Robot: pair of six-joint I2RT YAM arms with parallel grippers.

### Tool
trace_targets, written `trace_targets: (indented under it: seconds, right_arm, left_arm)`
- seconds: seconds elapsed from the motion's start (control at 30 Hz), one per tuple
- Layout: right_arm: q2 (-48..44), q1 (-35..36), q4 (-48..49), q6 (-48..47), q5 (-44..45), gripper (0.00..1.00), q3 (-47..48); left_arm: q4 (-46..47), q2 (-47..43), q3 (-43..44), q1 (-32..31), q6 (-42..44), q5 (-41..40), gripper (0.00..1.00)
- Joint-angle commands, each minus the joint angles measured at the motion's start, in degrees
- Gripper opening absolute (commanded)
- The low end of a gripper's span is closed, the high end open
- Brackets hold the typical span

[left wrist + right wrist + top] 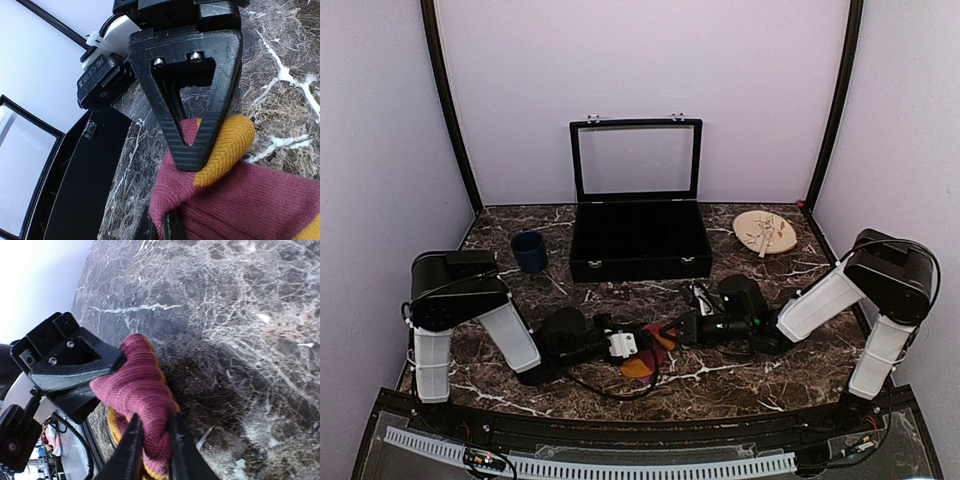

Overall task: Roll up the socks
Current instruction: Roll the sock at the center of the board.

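Note:
The maroon-red sock (656,338) with an orange toe (638,367) lies at the front middle of the marble table, held between both grippers. My left gripper (632,346) is shut on one end of it; in the left wrist view my right gripper's finger presses the maroon and orange knit (260,200). My right gripper (682,328) is closing on the other end; in the right wrist view its two fingers (132,445) pinch a fold of the maroon sock (140,390). A black piece with white stripes (699,297) shows by the right wrist; I cannot tell if it is the black sock.
A black case (638,240) with its glass lid open stands at the back middle, and shows in the left wrist view (75,190). A dark blue cup (529,251) stands to its left. A round wooden plate (765,233) lies at the back right.

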Motion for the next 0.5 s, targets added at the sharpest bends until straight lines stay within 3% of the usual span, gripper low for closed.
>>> trace_targets:
  seconds: [0.0, 0.13, 0.27, 0.37, 0.47]
  right_arm:
    - [1.2, -0.5, 4.6, 0.9, -2.0, 0.12, -0.6]
    - [1.6, -0.5, 4.9, 0.9, -2.5, 0.02, -0.3]
    - [1.5, -0.7, 4.5, 0.5, -2.5, 0.00, -0.2]
    - [1.4, -0.8, 4.3, 0.2, -2.4, 0.00, -0.2]
    - [1.6, -0.9, 4.1, -0.1, -2.6, 0.00, 0.2]
  left_arm:
    - [1.7, 0.5, -0.5, -0.6, -0.3, -0.4, 0.00]
    - [1.4, 0.7, -0.3, -0.7, -1.0, -2.5, 0.00]
    - [1.3, 0.2, -0.2, -1.1, -2.2, -7.0, 0.02]
    - [-1.6, -1.6, -1.2, -1.4, -2.9, -7.0, 0.20]
    - [-7.6, -4.6, -1.3, -1.4, -5.3, -5.3, 0.31]
